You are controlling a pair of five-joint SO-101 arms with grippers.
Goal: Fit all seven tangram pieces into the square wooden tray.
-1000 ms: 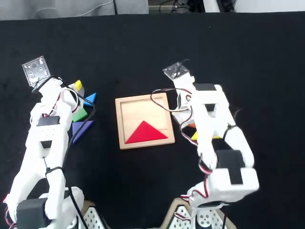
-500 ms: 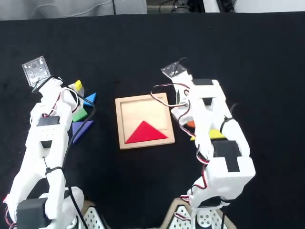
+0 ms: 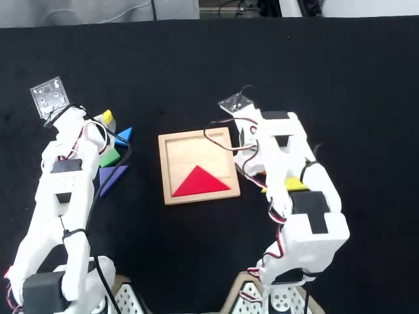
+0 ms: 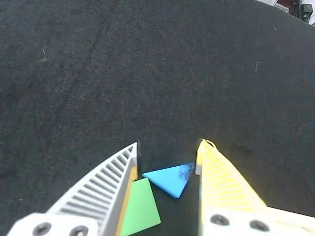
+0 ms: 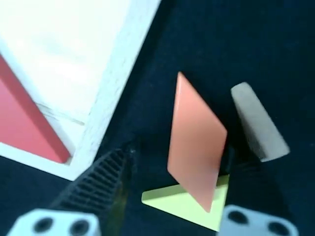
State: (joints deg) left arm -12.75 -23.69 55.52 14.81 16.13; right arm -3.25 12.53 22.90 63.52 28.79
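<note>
- Straddling the orange parallelogram (image 5: pixel 197 142), the right pincer (image 5: pixel 178 150) has its jaws apart. The piece lies in the gap, close to one finger, with bare cloth between it and the other, so it is not clamped.
- Back toward the pincer's base, a corner of the parallelogram overlaps a pale yellow triangle (image 5: pixel 187 204).
- Just outside one finger lies a grey piece (image 5: pixel 258 128); its shape is hard to make out.
- Outside the other finger is the square wooden tray (image 5: pixel 113 83), a light wood frame with one red triangle (image 5: pixel 24 123) lying flat against its edge.
- From the high view, the right arm (image 3: pixel 288 170) is folded forward, its wrist bent down just beside the tray's side.
- The left pincer (image 4: pixel 169 144) also has its jaws parted, pointed down at the black cloth (image 4: pixel 147 59).
- A blue triangle (image 4: pixel 170 179) lies between its fingers, and a green piece (image 4: pixel 140 209) sits beside the white finger.
- From the high view, the left arm (image 3: pixel 65 170) stretches forward well apart from the tray, with a purple piece (image 3: pixel 112 176) beside it.
</note>
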